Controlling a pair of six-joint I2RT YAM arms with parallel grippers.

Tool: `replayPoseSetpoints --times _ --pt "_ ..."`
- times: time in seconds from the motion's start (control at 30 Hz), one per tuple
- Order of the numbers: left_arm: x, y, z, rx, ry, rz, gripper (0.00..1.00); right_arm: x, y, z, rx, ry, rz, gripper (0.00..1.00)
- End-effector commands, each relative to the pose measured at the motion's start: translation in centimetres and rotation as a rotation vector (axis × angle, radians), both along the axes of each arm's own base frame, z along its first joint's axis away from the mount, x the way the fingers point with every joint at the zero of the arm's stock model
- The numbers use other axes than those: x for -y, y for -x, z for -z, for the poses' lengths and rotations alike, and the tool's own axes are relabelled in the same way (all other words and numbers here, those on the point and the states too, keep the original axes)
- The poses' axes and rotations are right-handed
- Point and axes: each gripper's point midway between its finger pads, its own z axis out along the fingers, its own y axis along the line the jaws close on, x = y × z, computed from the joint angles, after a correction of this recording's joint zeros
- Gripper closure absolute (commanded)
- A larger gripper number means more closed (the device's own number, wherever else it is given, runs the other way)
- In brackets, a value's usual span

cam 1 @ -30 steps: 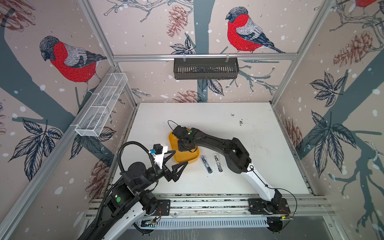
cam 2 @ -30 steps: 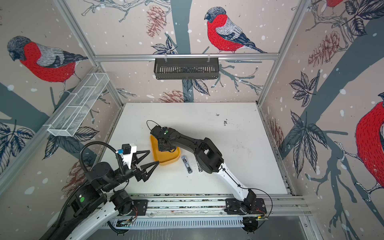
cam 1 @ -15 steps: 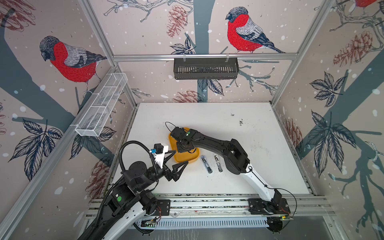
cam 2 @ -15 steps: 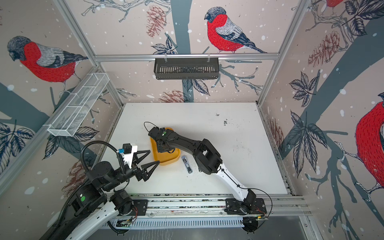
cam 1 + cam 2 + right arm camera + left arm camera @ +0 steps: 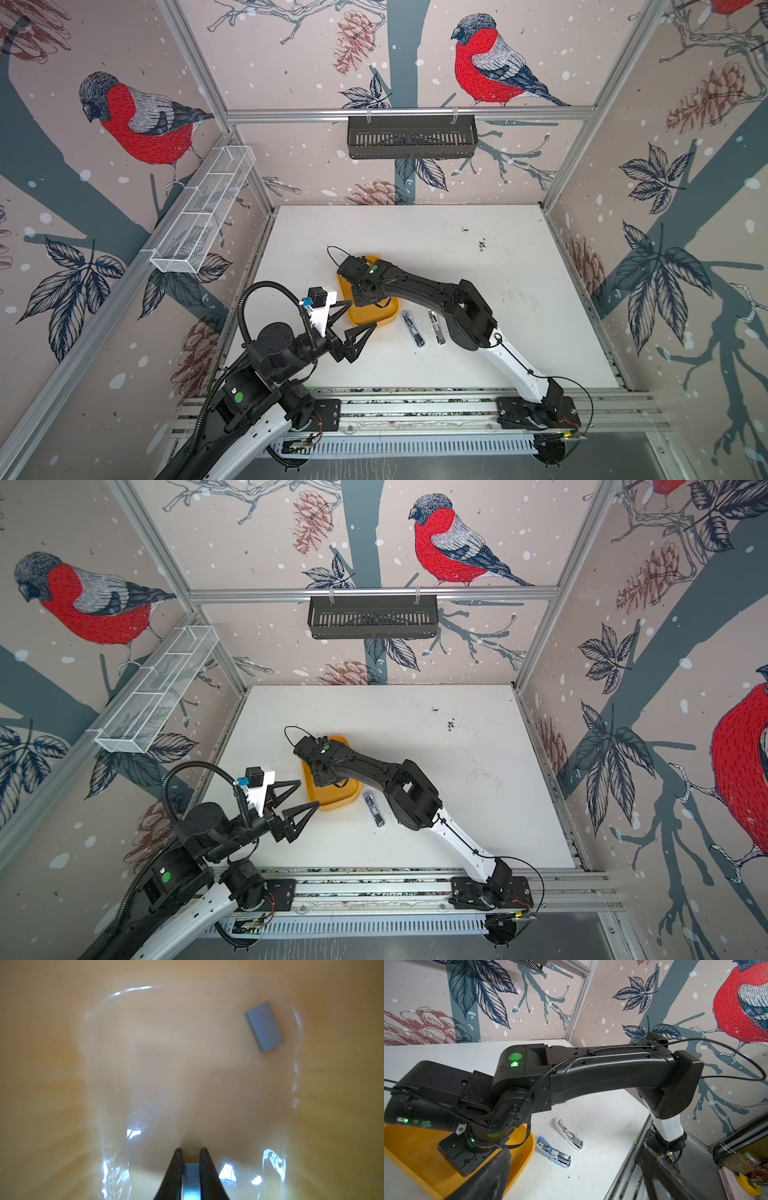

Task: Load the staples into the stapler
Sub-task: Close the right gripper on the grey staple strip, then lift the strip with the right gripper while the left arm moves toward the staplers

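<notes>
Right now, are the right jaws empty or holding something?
Holding: a grey staple strip sits pinched between the right jaws, inside the yellow tray.

Tray (image 5: pixel 370 319) left of centre on the table (image 5: pixel 519 270)
A stapler (image 5: pixel 412 329) lies just right of the tray, a second stapler (image 5: pixel 436 327) beyond it. In the tray, the right claw (image 5: pixel 191 1150) pinches one staple strip (image 5: pixel 191 1178); another strip (image 5: pixel 264 1026) lies apart.

Two staplers are lying on the surface: a blue stapler (image 5: pixel 553 1152) and a white stapler (image 5: pixel 569 1135). One tray (image 5: pixel 374 319) is sitting beside them. Two staple strips are showing: a loose strip (image 5: pixel 264 1026) and a pinched strip (image 5: pixel 191 1178). Two baskets are hanging: a wire basket (image 5: pixel 203 212) and a black basket (image 5: pixel 411 137).
</notes>
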Motion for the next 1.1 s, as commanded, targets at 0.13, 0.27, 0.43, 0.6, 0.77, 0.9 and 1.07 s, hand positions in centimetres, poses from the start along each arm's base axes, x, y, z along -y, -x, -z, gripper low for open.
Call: replayPoseSetpoints --times 0.13,0.27,0.43,0.6,0.77,0.9,1.07 --pt "0.1 -0.2 -0.9 0.019 0.011 -0.004 0.03 3.5 2.6 2.9 -0.11 0.167 -0.025 0.87" --pt "0.4 -0.3 -0.9 0.002 -0.012 0.009 0.03 3.2 1.3 2.0 -0.042 0.154 -0.025 0.9" --pt "0.8 -0.1 -0.8 -0.016 -0.026 0.038 0.03 3.0 -0.9 -0.1 0.045 0.101 -0.024 0.91" --pt "1.4 0.1 -0.6 0.007 -0.039 0.07 0.02 2.7 -2.6 -1.8 0.105 0.026 -0.041 0.9" --pt "1.8 -0.2 -0.8 0.031 -0.059 0.089 0.02 1.9 -3.7 -3.3 0.155 -0.025 -0.078 0.91" --pt "2.0 -0.4 -0.3 0.025 -0.066 0.085 0.03 1.5 -4.3 -4.0 0.187 -0.039 -0.113 0.91" --pt "1.7 -0.6 -0.1 0.025 -0.069 0.068 0.02 1.2 -4.9 -5.2 0.222 -0.055 -0.129 0.91"
